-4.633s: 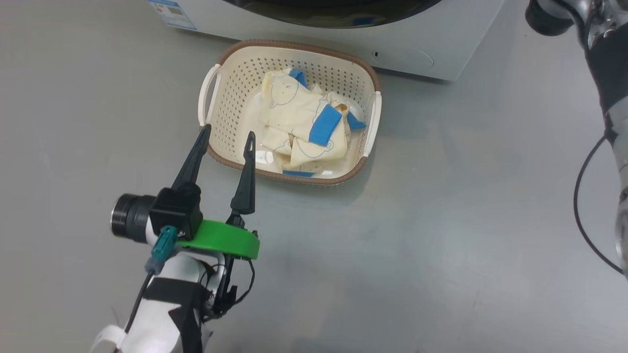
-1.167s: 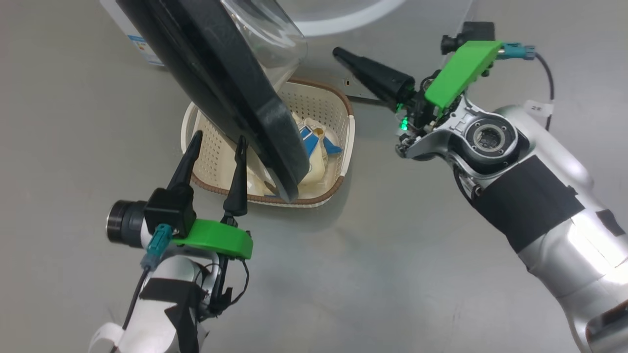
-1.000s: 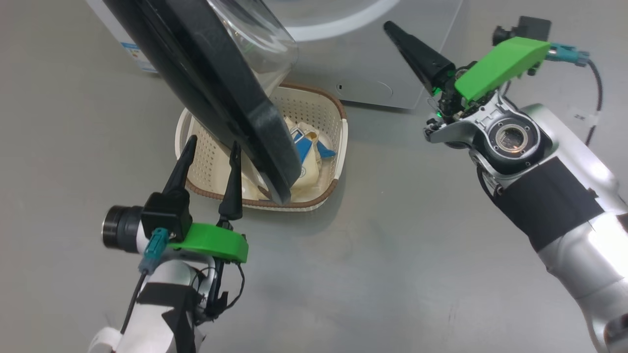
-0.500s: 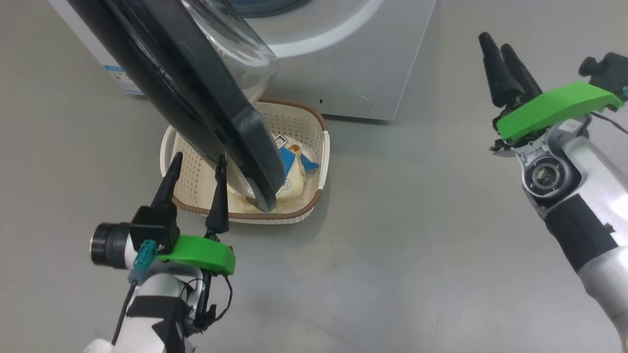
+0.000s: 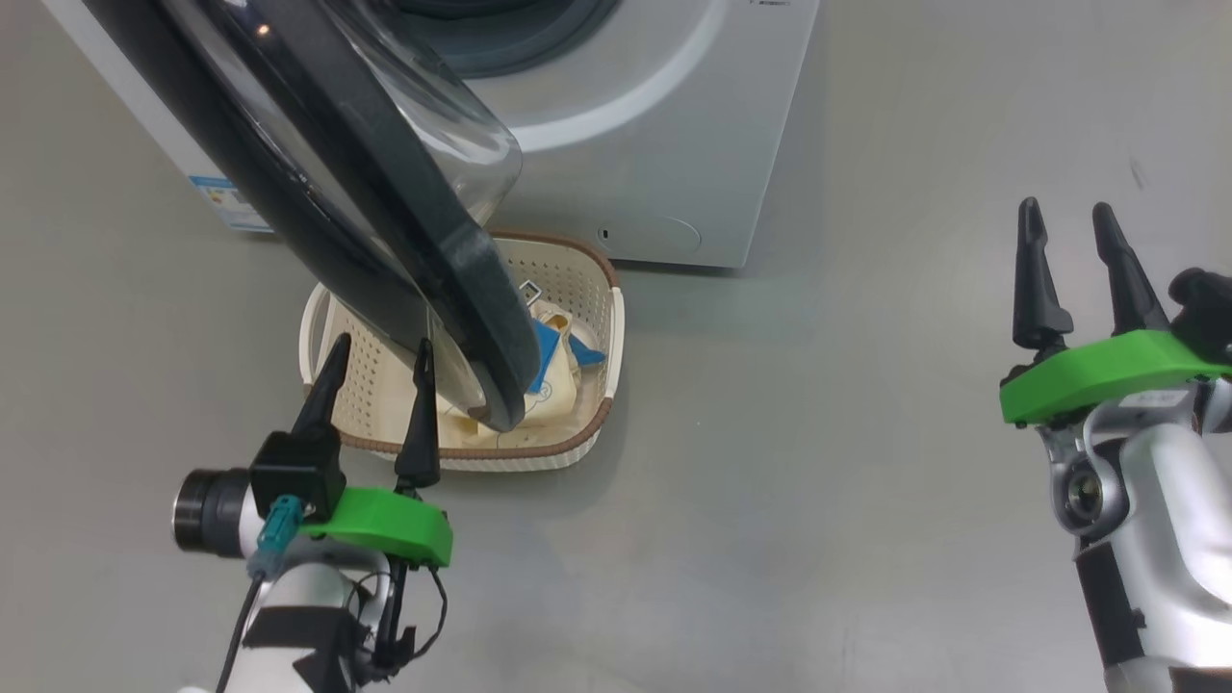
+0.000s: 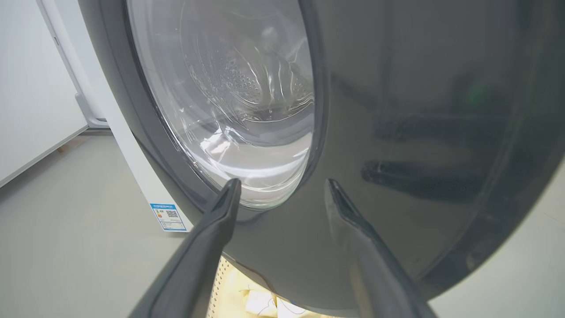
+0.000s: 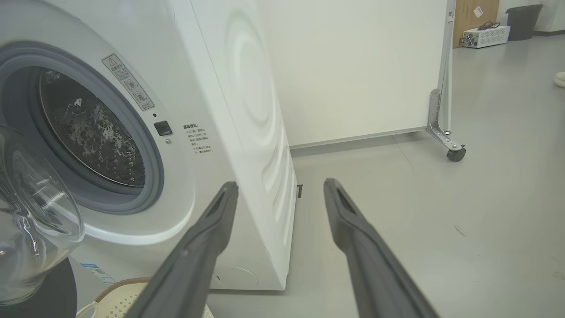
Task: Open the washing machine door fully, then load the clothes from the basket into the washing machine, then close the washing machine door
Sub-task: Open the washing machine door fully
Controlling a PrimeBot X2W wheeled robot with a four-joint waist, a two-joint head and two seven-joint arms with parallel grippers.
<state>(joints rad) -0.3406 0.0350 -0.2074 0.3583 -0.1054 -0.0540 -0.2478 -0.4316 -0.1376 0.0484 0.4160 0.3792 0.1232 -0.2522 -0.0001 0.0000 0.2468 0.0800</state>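
Much of the basket [image 5: 608, 327] is covered by the washing machine door [image 5: 452, 269], which stands swung out from the washing machine [image 5: 674, 125]. The basket sits on the floor [image 5: 818, 433] just before the machine's front, with the clothes [image 5: 553, 380] inside, partly behind the door's black rim. My left claw [image 5: 381, 340] hovers at the basket's near edge, spread and empty. My right claw [image 5: 1066, 205] stands well apart over bare floor, also spread, holding nothing.
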